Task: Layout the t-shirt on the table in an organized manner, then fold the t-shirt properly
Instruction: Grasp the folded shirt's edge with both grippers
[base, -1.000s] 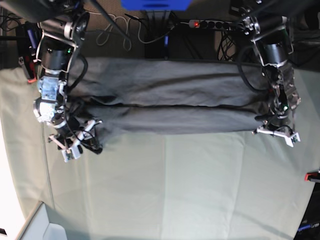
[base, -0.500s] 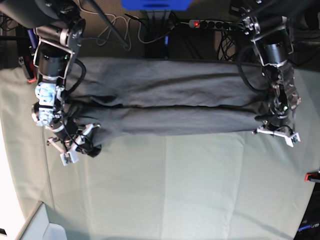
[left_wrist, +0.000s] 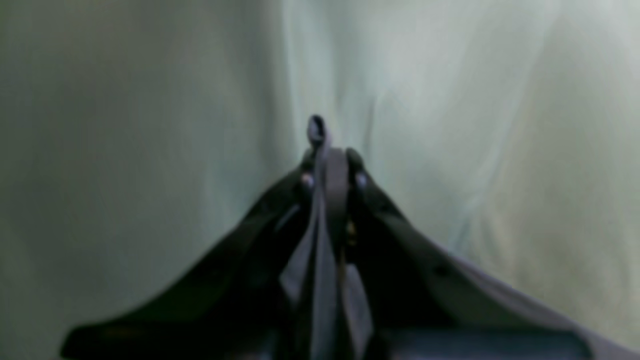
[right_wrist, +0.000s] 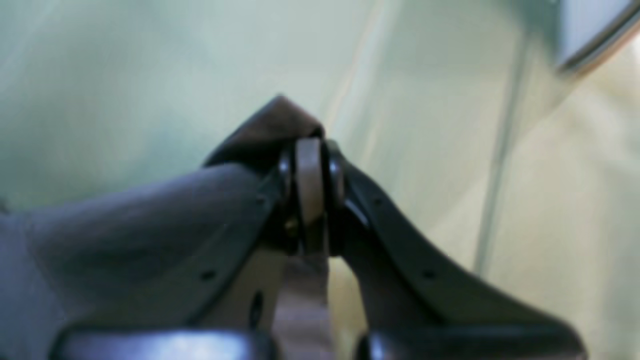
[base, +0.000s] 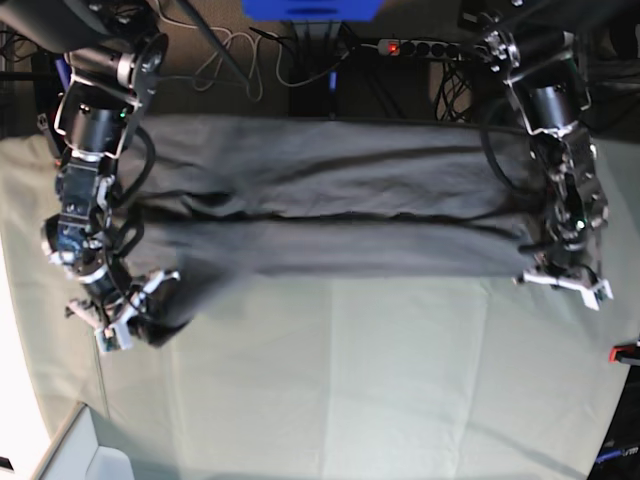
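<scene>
T-shirt (base: 350, 175) edge near open table (base: 350, 370) front.

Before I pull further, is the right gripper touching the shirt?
Touching. The right wrist view shows the right gripper with its jaws shut on the shirt, a fold of cloth poking out past the tips.
</scene>
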